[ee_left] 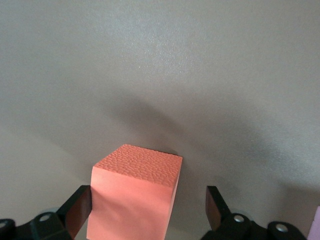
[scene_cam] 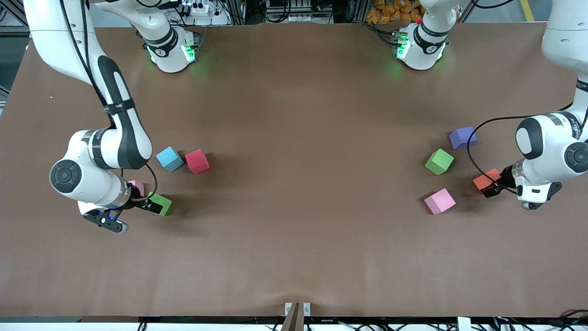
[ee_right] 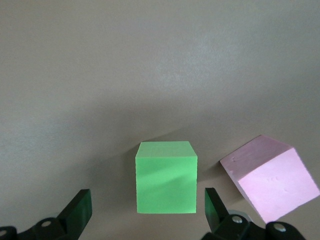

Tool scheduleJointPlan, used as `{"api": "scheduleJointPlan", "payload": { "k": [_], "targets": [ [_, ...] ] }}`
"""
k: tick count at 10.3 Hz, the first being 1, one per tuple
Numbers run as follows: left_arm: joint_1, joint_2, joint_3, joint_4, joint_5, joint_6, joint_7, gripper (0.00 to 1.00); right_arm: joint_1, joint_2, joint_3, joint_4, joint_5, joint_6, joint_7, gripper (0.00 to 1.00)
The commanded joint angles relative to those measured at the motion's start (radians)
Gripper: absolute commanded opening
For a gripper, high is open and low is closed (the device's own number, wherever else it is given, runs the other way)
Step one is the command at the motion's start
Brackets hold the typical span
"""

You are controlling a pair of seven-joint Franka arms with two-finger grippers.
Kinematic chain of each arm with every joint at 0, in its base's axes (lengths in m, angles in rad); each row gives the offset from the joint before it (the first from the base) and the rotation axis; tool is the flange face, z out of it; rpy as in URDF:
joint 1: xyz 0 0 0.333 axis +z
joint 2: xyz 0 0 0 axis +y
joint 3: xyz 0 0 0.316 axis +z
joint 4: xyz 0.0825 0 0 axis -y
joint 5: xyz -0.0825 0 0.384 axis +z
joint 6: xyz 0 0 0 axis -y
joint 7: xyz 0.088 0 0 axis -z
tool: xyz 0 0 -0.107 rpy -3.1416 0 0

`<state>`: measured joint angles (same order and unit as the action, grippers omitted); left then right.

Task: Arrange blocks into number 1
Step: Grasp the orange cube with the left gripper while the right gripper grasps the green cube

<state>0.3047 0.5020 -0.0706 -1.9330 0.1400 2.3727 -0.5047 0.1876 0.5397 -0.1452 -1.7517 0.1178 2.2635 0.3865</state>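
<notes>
At the left arm's end of the table, my left gripper (scene_cam: pixel 494 187) is low and open around an orange block (scene_cam: pixel 486 179). In the left wrist view that orange block (ee_left: pixel 135 197) sits between the fingers of the left gripper (ee_left: pixel 148 212), close to one pad and well apart from the other. At the right arm's end, my right gripper (scene_cam: pixel 149 204) is open above a green block (scene_cam: pixel 161 204). The right wrist view shows this green block (ee_right: pixel 166 182) just ahead of the right gripper (ee_right: pixel 147 215), with a gap at each finger. A pink block (ee_right: pixel 270 180) lies right beside it.
A light blue block (scene_cam: pixel 169 159) and a red block (scene_cam: pixel 197 161) lie together, farther from the front camera than the right gripper. Near the left gripper lie a purple block (scene_cam: pixel 462 137), a second green block (scene_cam: pixel 439 161) and a pink block (scene_cam: pixel 439 201). The brown table (scene_cam: pixel 294 138) spreads between both groups.
</notes>
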Motion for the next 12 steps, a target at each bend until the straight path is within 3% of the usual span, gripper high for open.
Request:
{"api": "scheduleJointPlan", "payload": {
  "k": [1,4,7,12],
  "targets": [
    [0.001,-0.022,0.002,0.002,0.029,-0.021,-0.001,1.0,0.009,-0.015,-0.011,-0.037,0.077,0.025,-0.008,1.0],
    [0.002,-0.008,0.002,0.009,0.029,-0.021,-0.005,1.0,0.01,-0.012,-0.013,-0.064,0.076,0.028,-0.024,1.0],
    [-0.001,0.018,0.0,0.008,0.029,-0.01,-0.006,1.0,0.01,-0.007,-0.033,-0.069,0.065,0.036,-0.193,1.0],
    [-0.001,0.044,0.0,0.008,0.03,-0.007,-0.006,1.0,0.01,0.035,-0.033,-0.066,0.066,0.068,-0.184,1.0]
  ]
}}
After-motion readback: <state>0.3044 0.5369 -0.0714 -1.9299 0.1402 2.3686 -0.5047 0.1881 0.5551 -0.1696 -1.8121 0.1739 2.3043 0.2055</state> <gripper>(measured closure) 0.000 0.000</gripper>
